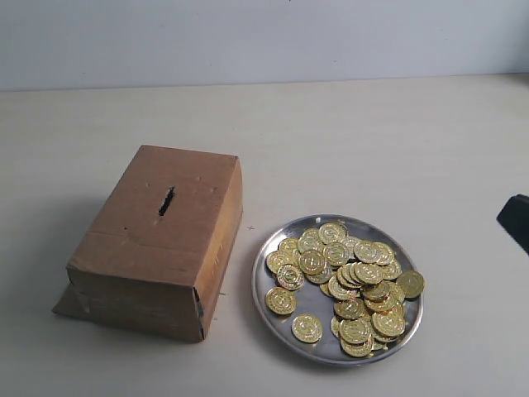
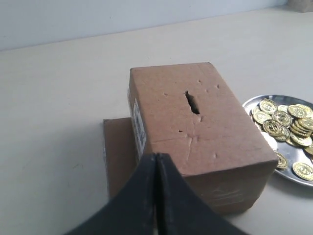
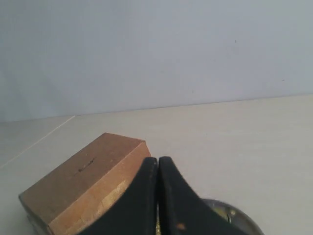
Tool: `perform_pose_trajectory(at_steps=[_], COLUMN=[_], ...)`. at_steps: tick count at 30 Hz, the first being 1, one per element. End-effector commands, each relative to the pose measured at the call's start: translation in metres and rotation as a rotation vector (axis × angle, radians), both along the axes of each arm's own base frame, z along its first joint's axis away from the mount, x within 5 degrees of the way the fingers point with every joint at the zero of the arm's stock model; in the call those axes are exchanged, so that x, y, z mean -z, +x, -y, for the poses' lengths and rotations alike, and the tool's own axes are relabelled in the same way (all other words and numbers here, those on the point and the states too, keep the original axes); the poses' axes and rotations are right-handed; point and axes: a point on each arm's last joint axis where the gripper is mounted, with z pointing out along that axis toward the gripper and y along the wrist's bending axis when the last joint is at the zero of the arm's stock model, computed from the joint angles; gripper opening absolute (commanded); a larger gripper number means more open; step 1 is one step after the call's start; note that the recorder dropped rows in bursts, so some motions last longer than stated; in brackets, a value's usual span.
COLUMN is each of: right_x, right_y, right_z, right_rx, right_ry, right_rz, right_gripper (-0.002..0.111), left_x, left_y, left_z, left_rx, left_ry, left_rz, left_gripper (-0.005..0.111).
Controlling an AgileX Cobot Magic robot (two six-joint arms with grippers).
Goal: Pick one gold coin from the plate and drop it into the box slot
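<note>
On the pale table the plate sits just to the right of the box, close beside it but not touching. The plate holds a heap of gold coins, piled thickest toward its right side. A few lie flat and single near the left rim, and one coin rests on the right rim. The box stands shut, the box slot a dark slit in its top face. A loose cardboard flap sticks out from under the box. The left gripper hangs near one short end of the box, fingers pressed together with nothing between them. The right gripper is likewise closed and empty, with the plate's rim just showing past its fingers.
</note>
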Motion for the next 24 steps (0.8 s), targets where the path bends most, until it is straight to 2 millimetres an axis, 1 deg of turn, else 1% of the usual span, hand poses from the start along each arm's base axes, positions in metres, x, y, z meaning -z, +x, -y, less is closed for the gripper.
perform_pose_trajectory(at_steps=[1, 6, 12, 17, 24], right_x=[-0.006, -0.016, -0.02, -0.022, -0.022], right_y=[-0.005, -0.014, -0.02, -0.022, -0.022], right_z=[0.011, 0.022, 0.03, 0.031, 0.031], right_rx=[0.098, 0.219, 0.326, 0.34, 0.341], right_ry=[0.036, 0.076, 0.083, 0.087, 0.085], right_rz=[0.087, 0.218, 0.288, 0.316, 0.315], right_gripper=[0.0, 0.0, 0.0, 0.0, 0.0], left_x=[-0.005, -0.012, -0.016, -0.019, -0.017], left_y=[-0.004, -0.014, -0.024, -0.032, -0.031], left_z=[-0.011, -0.026, -0.034, -0.037, -0.037], left_rx=[-0.104, -0.265, -0.37, -0.404, -0.4], left_ry=[-0.036, -0.075, -0.097, -0.114, -0.115], left_rz=[0.067, 0.17, 0.254, 0.315, 0.317], left_gripper=[0.0, 0.0, 0.0, 0.0, 0.0])
